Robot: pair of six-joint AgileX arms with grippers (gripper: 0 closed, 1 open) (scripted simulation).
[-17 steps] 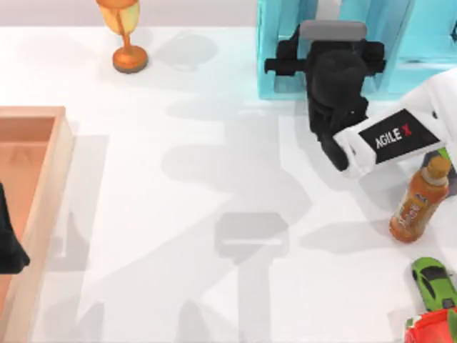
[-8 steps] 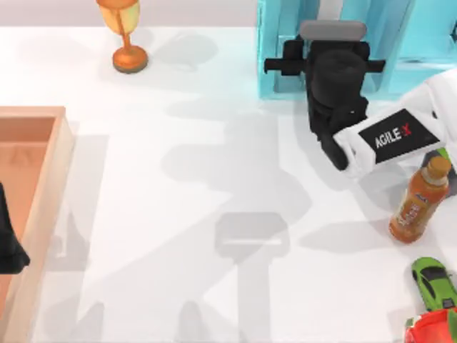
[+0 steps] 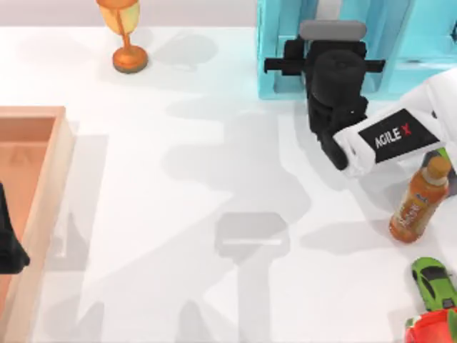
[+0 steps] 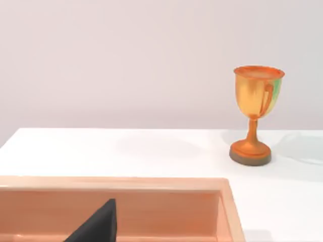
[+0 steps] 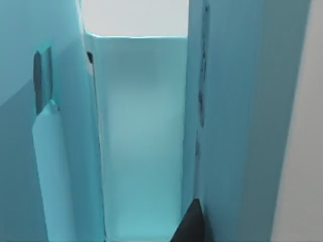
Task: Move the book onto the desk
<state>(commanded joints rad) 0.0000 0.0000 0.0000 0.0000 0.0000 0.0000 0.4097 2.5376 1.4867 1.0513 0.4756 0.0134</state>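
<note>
A dark tip of the right gripper [image 3: 330, 36] is seen in the right wrist view just beside the upright light-blue face taken to be the book [image 5: 141, 136]. Whether the gripper is spread or closed on it cannot be told. The book is stood in a slot of the cyan shelf unit [image 3: 275, 50] at the far right of the desk [image 3: 214, 143], so the step in hand is judged to be the reach and grasp. A firm closure, a straight pull out of the slot and a lowering onto bare tabletop are called for next, while the left gripper [image 3: 8, 246] is parked over the wooden tray [image 3: 43, 179].
</note>
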